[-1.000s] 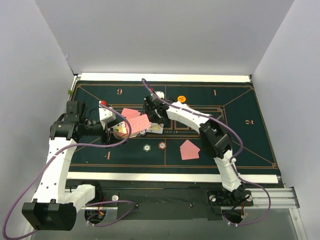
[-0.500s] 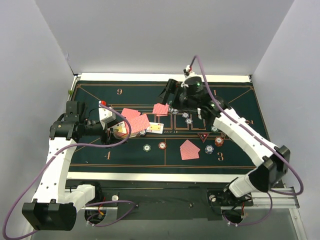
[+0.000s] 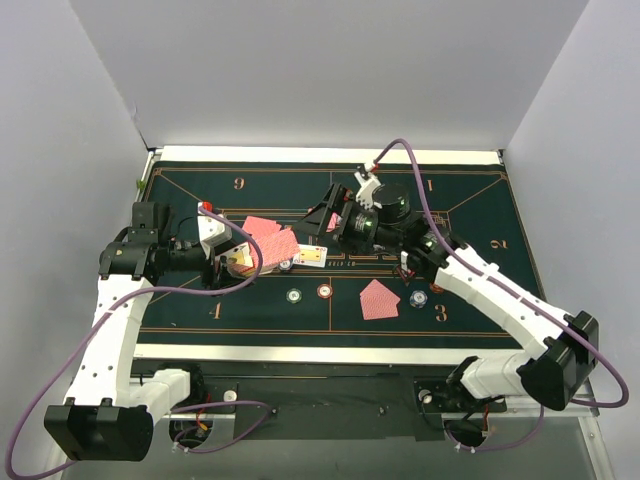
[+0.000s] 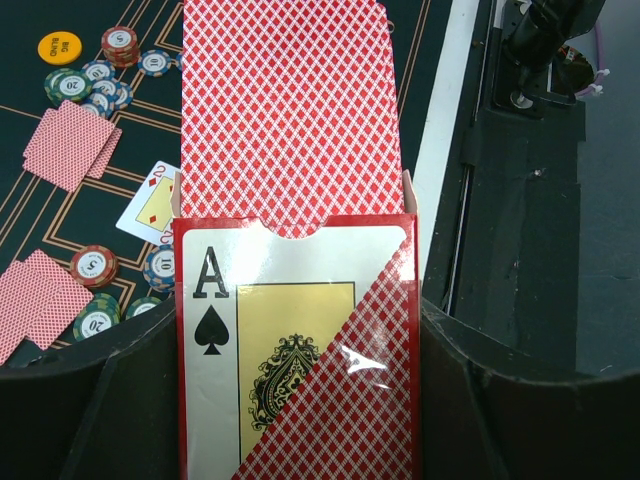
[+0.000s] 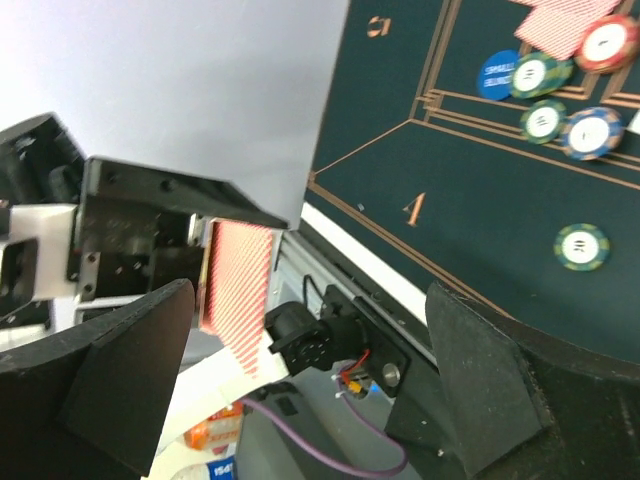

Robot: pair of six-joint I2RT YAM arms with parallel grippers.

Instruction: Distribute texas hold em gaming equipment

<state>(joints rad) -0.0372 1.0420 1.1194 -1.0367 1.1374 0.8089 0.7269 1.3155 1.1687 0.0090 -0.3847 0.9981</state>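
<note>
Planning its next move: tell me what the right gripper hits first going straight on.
Probably the card box held in the left gripper, which shows ahead of the open right gripper in its wrist view; depth is unclear.

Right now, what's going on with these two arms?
The left gripper is clamped on a card box, with red-backed cards sticking out of its top. The right gripper is open and empty over the middle of the felt mat, pointed towards the box. Face-down pairs, one face-up card and chips lie on the mat.
</note>
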